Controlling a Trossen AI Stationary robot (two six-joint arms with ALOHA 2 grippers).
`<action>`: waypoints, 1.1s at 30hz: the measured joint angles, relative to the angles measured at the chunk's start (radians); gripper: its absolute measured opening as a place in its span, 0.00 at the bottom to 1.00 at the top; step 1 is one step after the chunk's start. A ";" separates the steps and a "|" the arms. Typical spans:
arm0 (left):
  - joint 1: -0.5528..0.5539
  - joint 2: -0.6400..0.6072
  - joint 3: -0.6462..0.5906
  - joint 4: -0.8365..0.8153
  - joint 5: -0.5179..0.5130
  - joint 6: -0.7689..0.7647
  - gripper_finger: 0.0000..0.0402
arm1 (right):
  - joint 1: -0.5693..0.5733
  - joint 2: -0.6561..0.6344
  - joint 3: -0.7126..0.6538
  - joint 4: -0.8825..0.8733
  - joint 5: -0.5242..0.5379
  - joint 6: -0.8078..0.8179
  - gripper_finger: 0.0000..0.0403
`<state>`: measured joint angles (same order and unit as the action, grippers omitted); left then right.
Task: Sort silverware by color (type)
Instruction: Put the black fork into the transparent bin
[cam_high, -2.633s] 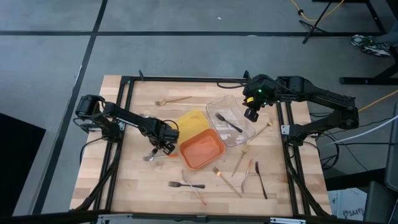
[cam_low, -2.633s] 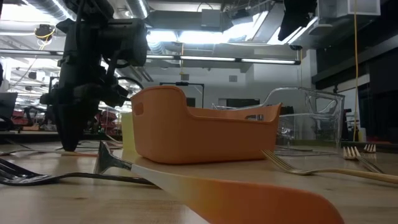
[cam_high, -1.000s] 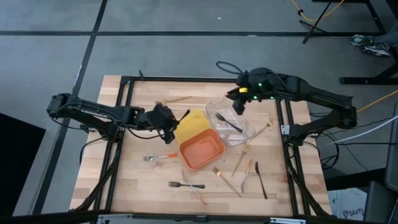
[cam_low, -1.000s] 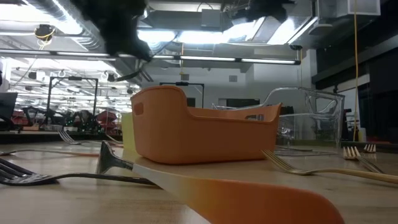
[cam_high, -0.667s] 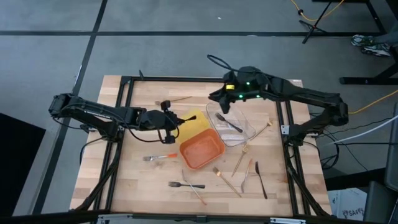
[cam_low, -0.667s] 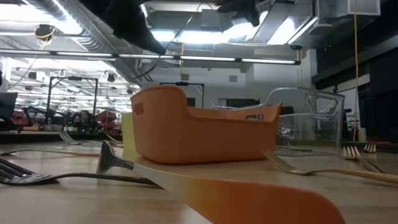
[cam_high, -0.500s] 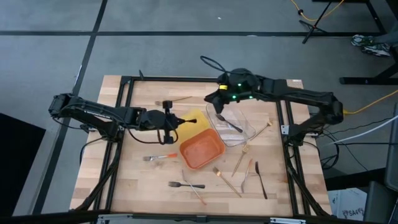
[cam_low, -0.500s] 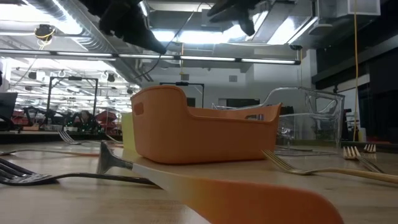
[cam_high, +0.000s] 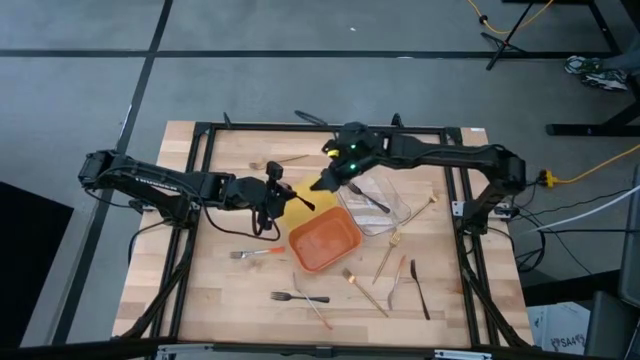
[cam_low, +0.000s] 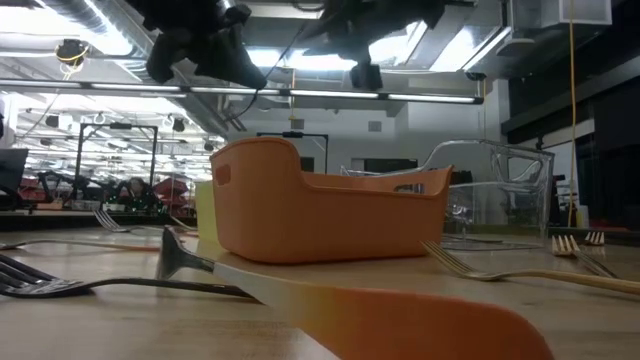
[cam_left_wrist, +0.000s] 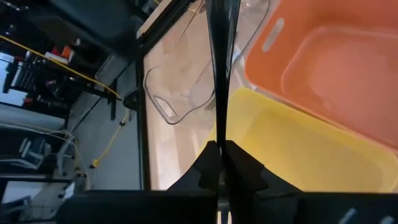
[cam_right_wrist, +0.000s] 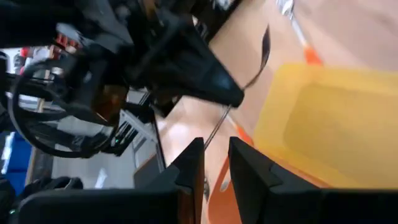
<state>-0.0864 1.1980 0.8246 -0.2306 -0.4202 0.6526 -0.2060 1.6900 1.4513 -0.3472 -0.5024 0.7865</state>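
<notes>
Wooden table (cam_high: 220, 290) with black frame rails; yellow tray (cam_high: 308, 192), orange tray (cam_high: 325, 243) and clear tray (cam_high: 392, 212) clustered mid-table, touching; orange-handled fork (cam_high: 256, 253) lay beside orange tray; black fork (cam_high: 298, 297) nearer the front edge; gold forks (cam_high: 385, 262) and black utensil (cam_high: 419, 289) lay near clear tray.

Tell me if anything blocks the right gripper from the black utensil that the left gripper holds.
Nothing visible does. The left gripper is shut on the black utensil above the yellow tray. The right gripper hangs at the utensil's free end with its fingers apart, and the right wrist view shows the utensil's shaft between them.
</notes>
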 joint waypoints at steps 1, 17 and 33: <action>0.000 0.000 0.000 -0.001 -0.008 0.010 0.01 | 0.008 0.010 0.000 0.001 -0.011 0.011 0.17; -0.006 0.000 0.000 -0.024 -0.034 0.067 0.01 | 0.062 0.078 0.000 0.008 -0.005 0.078 0.17; -0.092 0.000 0.000 -0.024 -0.004 0.067 0.01 | 0.068 0.078 0.000 0.011 -0.004 0.160 0.17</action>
<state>-0.1787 1.1980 0.8246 -0.2546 -0.4244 0.7194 -0.1385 1.7679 1.4513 -0.3367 -0.5068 0.9462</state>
